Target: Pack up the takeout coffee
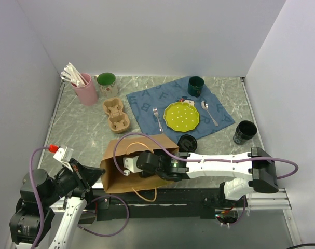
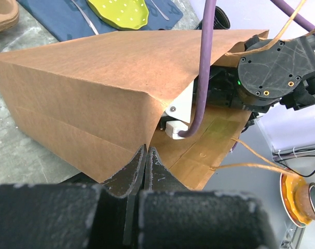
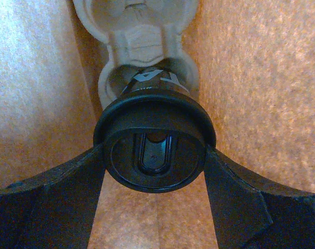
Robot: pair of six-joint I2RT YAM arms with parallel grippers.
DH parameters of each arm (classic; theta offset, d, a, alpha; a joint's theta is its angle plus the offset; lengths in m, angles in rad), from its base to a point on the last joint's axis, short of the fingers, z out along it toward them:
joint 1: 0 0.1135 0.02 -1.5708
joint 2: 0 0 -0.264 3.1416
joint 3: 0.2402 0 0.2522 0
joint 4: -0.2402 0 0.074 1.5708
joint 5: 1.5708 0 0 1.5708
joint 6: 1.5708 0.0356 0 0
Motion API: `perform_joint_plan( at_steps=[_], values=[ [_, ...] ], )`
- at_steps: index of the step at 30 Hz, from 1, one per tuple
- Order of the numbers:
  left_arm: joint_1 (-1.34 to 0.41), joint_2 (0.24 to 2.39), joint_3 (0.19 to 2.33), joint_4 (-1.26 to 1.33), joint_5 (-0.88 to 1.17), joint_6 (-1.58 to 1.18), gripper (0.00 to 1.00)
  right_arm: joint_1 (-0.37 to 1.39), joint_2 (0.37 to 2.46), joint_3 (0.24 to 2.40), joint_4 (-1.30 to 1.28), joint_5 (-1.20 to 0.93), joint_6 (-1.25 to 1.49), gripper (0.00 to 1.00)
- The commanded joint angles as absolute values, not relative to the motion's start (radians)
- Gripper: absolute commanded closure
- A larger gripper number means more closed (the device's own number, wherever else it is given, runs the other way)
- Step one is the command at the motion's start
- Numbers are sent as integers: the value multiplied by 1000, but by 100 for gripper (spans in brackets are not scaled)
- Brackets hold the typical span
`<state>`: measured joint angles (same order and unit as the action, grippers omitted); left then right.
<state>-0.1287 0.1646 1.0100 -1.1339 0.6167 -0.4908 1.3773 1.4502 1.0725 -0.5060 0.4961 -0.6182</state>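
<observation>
A brown paper bag (image 1: 127, 162) stands upright at the table's near edge. My right arm reaches into its mouth, so the right gripper is hidden in the top view. In the right wrist view the right gripper (image 3: 154, 155) is shut on a black lidded takeout cup (image 3: 154, 140). The cup's base sits at a socket of a tan cardboard carrier (image 3: 141, 31) inside the bag. Another black lidded cup (image 1: 187, 142) stands behind the bag. My left gripper (image 1: 95, 175) is shut on the bag's edge (image 2: 121, 155).
A second tan carrier (image 1: 116, 115), a pink utensil cup (image 1: 83, 88) and a green-filled cup (image 1: 106, 80) stand at the back left. A blue cloth (image 1: 147, 109) holds a green plate (image 1: 181, 115), cutlery and a dark green mug (image 1: 195, 85). A black cup (image 1: 245, 132) stands right.
</observation>
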Motion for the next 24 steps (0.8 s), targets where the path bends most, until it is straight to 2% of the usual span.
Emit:
perform_joint_plan(
  at_steps=[1,24],
  values=[
    [-130,146,1014,-1120,661,-482,99,1374,1437,1048,-456,515,-610,59],
    [-132,155,1000,-1126,657,-471,99,1332,1456,1042,-336,471,-693,59]
  ],
)
